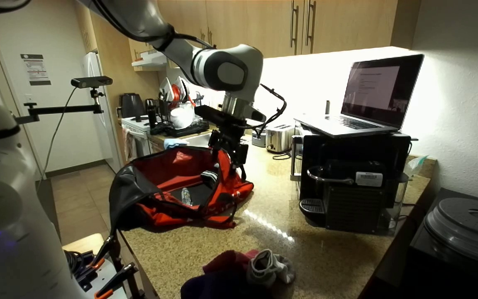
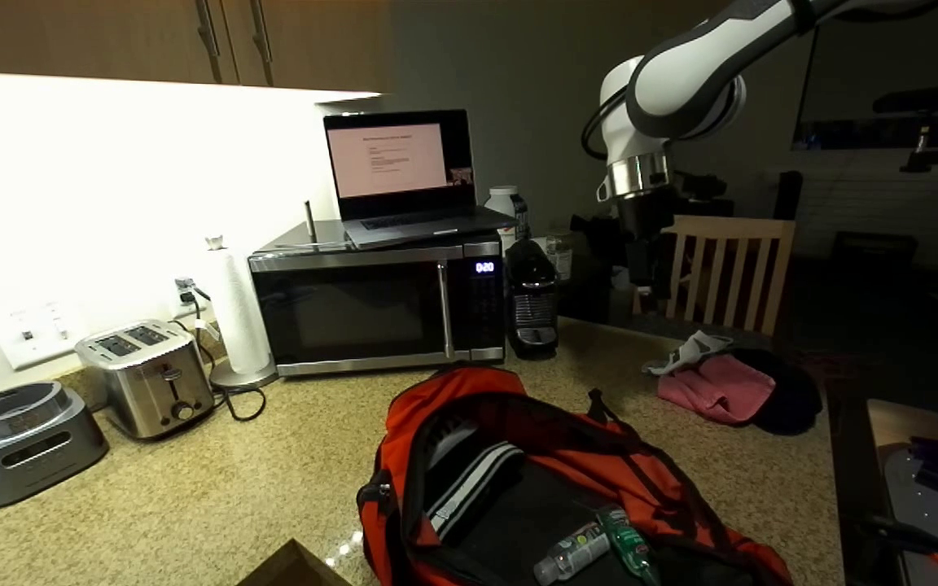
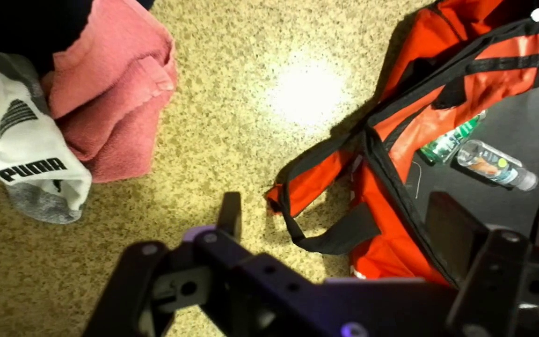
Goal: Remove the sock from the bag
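Wrist view, sock (image 3: 31, 140): on the counter (image 3: 232, 70), against pink cloth (image 3: 120, 107).
Gripper (image 3: 343, 217): with fingers (image 3: 230, 215) wide apart, grasping nothing.
Bag (image 3: 414, 134): apart from the sock.
Removal: apparently complete, with no evident step left.

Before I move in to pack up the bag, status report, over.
Gripper open, empty. Sock out of bag, on the counter against pink cloth. Possible snag: bag strap below gripper.

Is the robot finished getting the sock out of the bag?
Done: the sock lies on the counter, outside the red bag. In hand: nothing; the open gripper is empty. Left: probably just moving the arm away, as it hangs above the counter.
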Robot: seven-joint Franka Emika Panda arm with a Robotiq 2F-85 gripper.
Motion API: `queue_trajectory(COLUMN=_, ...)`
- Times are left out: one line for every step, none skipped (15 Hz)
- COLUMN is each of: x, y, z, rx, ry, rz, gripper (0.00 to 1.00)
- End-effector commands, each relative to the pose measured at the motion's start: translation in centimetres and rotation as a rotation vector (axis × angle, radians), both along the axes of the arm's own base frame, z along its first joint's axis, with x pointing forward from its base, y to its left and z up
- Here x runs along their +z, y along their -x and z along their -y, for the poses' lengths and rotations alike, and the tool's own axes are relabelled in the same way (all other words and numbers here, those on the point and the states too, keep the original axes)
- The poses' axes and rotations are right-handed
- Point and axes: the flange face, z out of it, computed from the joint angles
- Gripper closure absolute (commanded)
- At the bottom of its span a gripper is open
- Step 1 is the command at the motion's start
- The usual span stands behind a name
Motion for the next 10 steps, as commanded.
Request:
queue_trajectory(x=-0.23, y=-0.53, z=-1.17, rx=0.072, ry=-0.052, rz=-0.018, gripper=0.0)
queue_trajectory(x=-0.31, y=-0.6, z=-1.37, rx=0.082, ry=-0.051, rz=-0.024, gripper=0.0)
queue_trajectory(x=-0.31, y=-0.66, z=-1.48, rx=0.09, ry=-0.044, rz=-0.029, gripper=0.0)
queue_trajectory(x=-0.32, y=-0.83, z=-1.47, rx=0.064, ry=-0.019, rz=-0.029, gripper=0.0)
queue_trajectory(x=-0.37, y=-0.54, z=-1.23, rx=0.061, ry=-0.019, rz=-0.018, gripper=0.0)
queue_trajectory(x=-0.41, y=-0.59, z=-1.24, rx=0.061, ry=-0.019, rz=-0.018, gripper=0.0)
queue_trajectory(x=-0.41, y=-0.59, z=-1.22, rx=0.061, ry=-0.019, rz=-0.018, gripper=0.0)
queue_trajectory(x=-0.41, y=-0.59, z=-1.19, rx=0.06, ry=-0.019, rz=-0.018, gripper=0.0)
queue_trajectory(x=-0.41, y=-0.59, z=-1.19, rx=0.06, ry=-0.019, rz=-0.018, gripper=0.0)
queue_trajectory(x=-0.41, y=-0.59, z=-1.19, rx=0.06, ry=-0.019, rz=-0.018, gripper=0.0)
